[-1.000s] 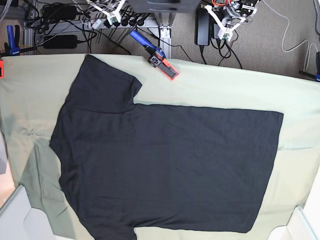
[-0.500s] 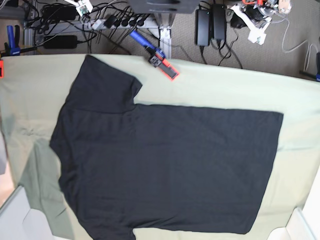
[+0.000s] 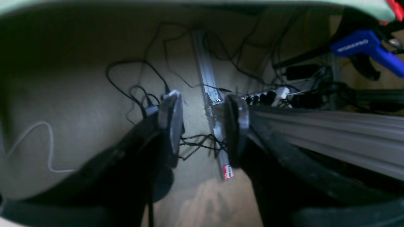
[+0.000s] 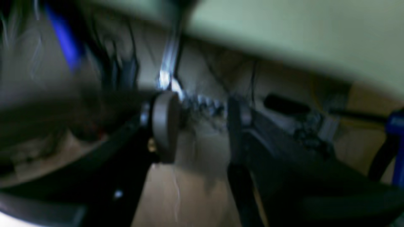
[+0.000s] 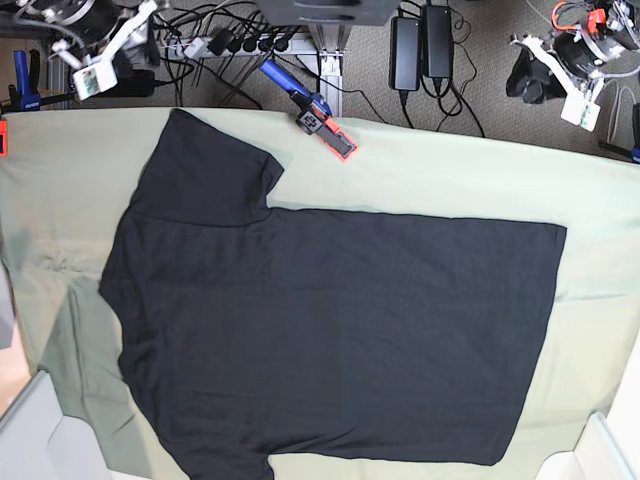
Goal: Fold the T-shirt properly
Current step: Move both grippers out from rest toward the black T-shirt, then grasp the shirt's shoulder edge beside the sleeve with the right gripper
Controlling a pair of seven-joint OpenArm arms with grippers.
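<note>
The black T-shirt [image 5: 330, 330] lies spread flat on the pale green table cloth [image 5: 450, 170], one sleeve toward the back left and the hem to the right. Neither wrist view shows it. My left arm [image 5: 575, 55] hangs beyond the table's back right edge, and my right arm [image 5: 90, 45] beyond the back left corner, both off the shirt. In the left wrist view, my left gripper [image 3: 202, 123] is open over floor and cables. My right gripper [image 4: 202, 123] is blurred in the right wrist view, with a clear gap between its pads and nothing in it.
A blue and orange clamp [image 5: 315, 115] grips the back edge of the table. Another blue clamp [image 5: 20, 80] sits at the far left. Power bricks [image 5: 420, 45] and cables lie on the floor behind. White bins [image 5: 30, 430] stand at the front corners.
Both arms have swung outward from behind the table's middle toward the back corners. Both grippers have opened. The T-shirt has not moved.
</note>
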